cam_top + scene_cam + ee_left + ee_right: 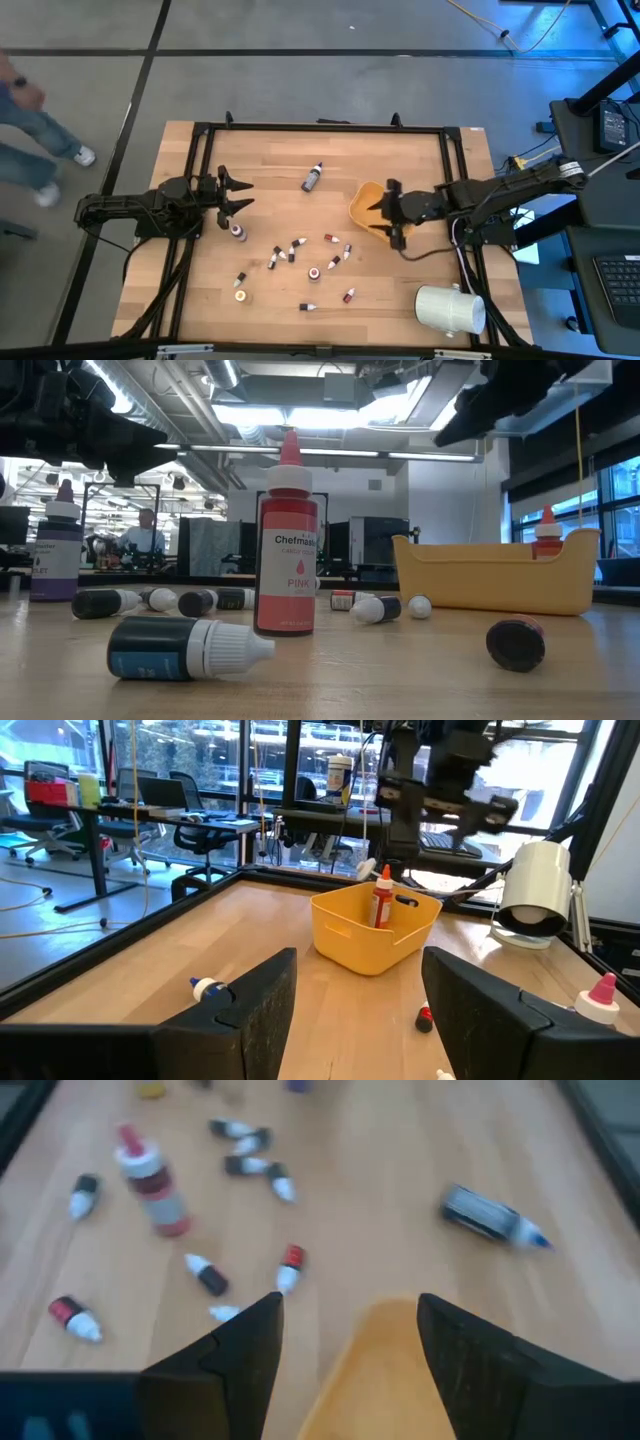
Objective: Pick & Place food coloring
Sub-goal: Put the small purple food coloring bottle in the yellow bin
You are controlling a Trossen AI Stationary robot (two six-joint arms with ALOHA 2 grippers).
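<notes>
Several small food coloring bottles (pixel 290 250) lie scattered on the wooden table. A pink one (pixel 288 550) stands upright, a violet one (pixel 55 550) stands near my left gripper, and a larger dark one (pixel 312 177) lies on its side farther back. One red bottle (pixel 382 900) stands inside the yellow bowl (pixel 365 205), leaning on its wall. My right gripper (pixel 385 212) hangs open above the bowl's rim (pixel 380 1370), slanting down, with nothing between its fingers. At the table's left, my left gripper (pixel 245 194) waits open and level.
A big white cylinder (pixel 450 308) lies at the near right corner. A black frame (pixel 320 128) runs around the table. A dark bottle (pixel 180 648) lies near the front edge. A person's legs (pixel 40 140) show on the floor at the far left.
</notes>
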